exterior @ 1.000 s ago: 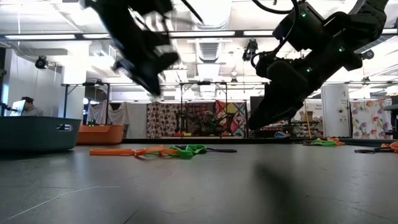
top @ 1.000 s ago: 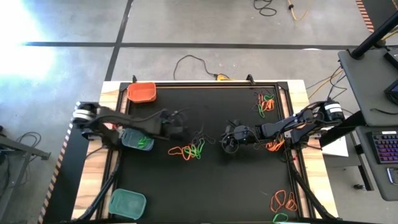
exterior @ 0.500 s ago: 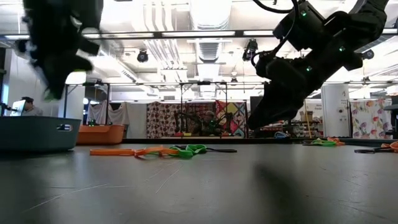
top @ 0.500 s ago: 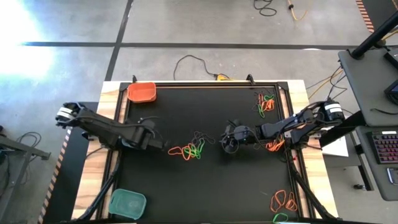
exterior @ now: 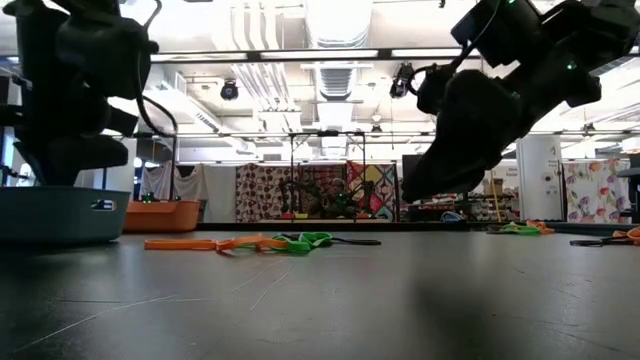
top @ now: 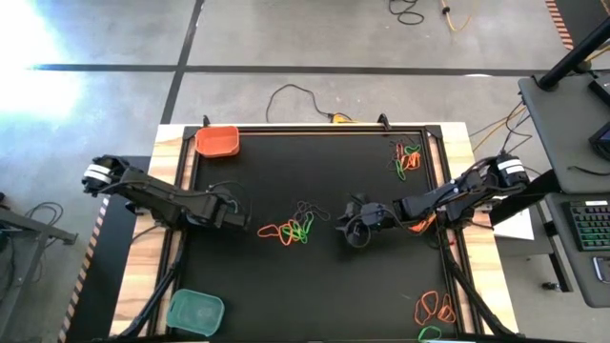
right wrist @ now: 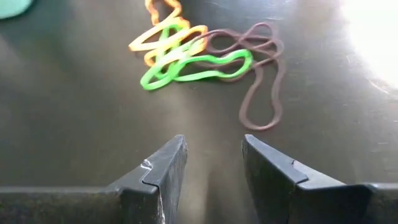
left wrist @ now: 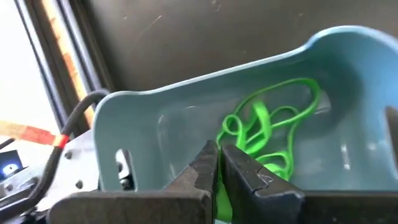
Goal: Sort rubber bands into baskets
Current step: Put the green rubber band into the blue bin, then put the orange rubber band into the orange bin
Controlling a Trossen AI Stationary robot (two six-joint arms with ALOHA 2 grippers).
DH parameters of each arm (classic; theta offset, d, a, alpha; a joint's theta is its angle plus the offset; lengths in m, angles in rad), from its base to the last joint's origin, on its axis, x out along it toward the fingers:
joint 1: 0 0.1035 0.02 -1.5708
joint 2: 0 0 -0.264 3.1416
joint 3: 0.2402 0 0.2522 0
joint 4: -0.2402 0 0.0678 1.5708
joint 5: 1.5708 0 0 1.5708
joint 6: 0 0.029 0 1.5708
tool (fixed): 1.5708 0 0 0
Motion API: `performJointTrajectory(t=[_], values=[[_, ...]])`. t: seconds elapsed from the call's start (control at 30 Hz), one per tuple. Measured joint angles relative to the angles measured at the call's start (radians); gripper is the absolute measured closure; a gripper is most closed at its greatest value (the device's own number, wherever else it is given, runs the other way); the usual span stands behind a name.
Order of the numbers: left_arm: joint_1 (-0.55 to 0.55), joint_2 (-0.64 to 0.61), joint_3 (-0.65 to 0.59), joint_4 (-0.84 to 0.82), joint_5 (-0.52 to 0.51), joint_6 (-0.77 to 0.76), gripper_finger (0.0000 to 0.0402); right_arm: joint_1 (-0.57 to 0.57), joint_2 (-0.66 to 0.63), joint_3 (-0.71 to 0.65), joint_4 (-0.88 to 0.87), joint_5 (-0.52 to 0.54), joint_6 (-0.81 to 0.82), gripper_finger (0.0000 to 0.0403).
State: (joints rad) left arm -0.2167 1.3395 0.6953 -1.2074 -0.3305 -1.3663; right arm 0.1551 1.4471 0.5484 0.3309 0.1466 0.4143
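My left gripper (left wrist: pixel 219 149) points down into a teal basket (left wrist: pixel 186 106) at the table's left side (top: pixel 193 211) and is shut on a green rubber band. More green bands (left wrist: pixel 273 118) lie in that basket. My right gripper (right wrist: pixel 214 146) hangs open above the mat (top: pixel 351 227), just right of a loose pile of orange, green and dark rubber bands (top: pixel 291 229), touching nothing. An orange basket (top: pixel 217 141) sits at the far left corner, and a second teal basket (top: pixel 195 310) at the near left. My left gripper pinches a green rubber band between its two fingers; a green strip (left wrist: pixel 217 202) shows in the slit between them. The fingers come from above, slanting down into the basket. Which part of the loop they have is hidden by the fingers themselves.
More rubber bands lie at the far right (top: pixel 408 157), by the right arm (top: pixel 421 225) and at the near right corner (top: pixel 434 310). A raised frame (top: pixel 315 128) borders the black mat. A cable (top: pixel 286 95) lies on the floor beyond the table.
My left gripper has travelled from beside the pile toward the table's left edge, tipped steeply downward, sunk, and now stands over the teal basket. My right gripper has swung a little toward the near edge, staying open.
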Motion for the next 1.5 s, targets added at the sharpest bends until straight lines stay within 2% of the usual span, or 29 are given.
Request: performJointTrajectory(t=[0.1,0.27,0.53,0.7,0.8,0.97,1.07,1.2,1.27,1.33,1.4,1.5], values=[[0.016,0.004,0.001,0.037,0.001,0.024,0.0402,0.021,0.0,0.0,0.004,-0.044,0.006,0.0252],[0.069,0.013,-0.024,0.191,0.035,0.111,0.0401,0.063,0.0,0.0,0.003,-0.05,-0.006,0.0252],[0.112,0.023,-0.066,0.191,0.077,0.123,0.0399,0.085,0.0,0.029,0.001,-0.05,-0.04,0.0252],[0.112,0.023,-0.069,0.185,0.063,0.134,0.0364,0.085,-0.001,0.084,-0.056,-0.05,-0.085,0.0252],[0.113,0.018,-0.042,0.114,0.062,0.144,0.033,0.082,-0.003,0.165,-0.281,-0.049,-0.086,0.0252],[0.113,-0.01,0.048,0.031,0.012,0.196,0.0275,0.082,0.0,0.375,-0.856,-0.019,-0.078,0.0252],[0.113,-0.032,0.088,0.026,0.0,0.261,0.0246,0.086,-0.001,0.452,-1.098,0.021,-0.032,0.0252],[0.113,-0.071,0.144,-0.072,-0.003,0.305,0.0212,0.095,-0.008,0.49,-1.349,-0.039,0.046,0.0252],[0.113,-0.091,0.183,-0.118,-0.053,0.311,0.0199,0.099,-0.017,0.494,-1.437,-0.062,0.094,0.0252],[0.113,-0.114,0.224,-0.113,-0.167,0.327,0.0189,0.1,-0.026,0.483,-1.496,-0.083,0.151,0.0252],[0.111,-0.133,0.25,-0.052,-0.341,0.363,0.0182,0.1,-0.038,0.456,-1.512,-0.112,0.176,0.0252],[0.107,-0.146,0.251,0.158,-0.603,0.459,0.0178,0.092,-0.042,0.415,-1.503,-0.119,0.174,0.0252]])
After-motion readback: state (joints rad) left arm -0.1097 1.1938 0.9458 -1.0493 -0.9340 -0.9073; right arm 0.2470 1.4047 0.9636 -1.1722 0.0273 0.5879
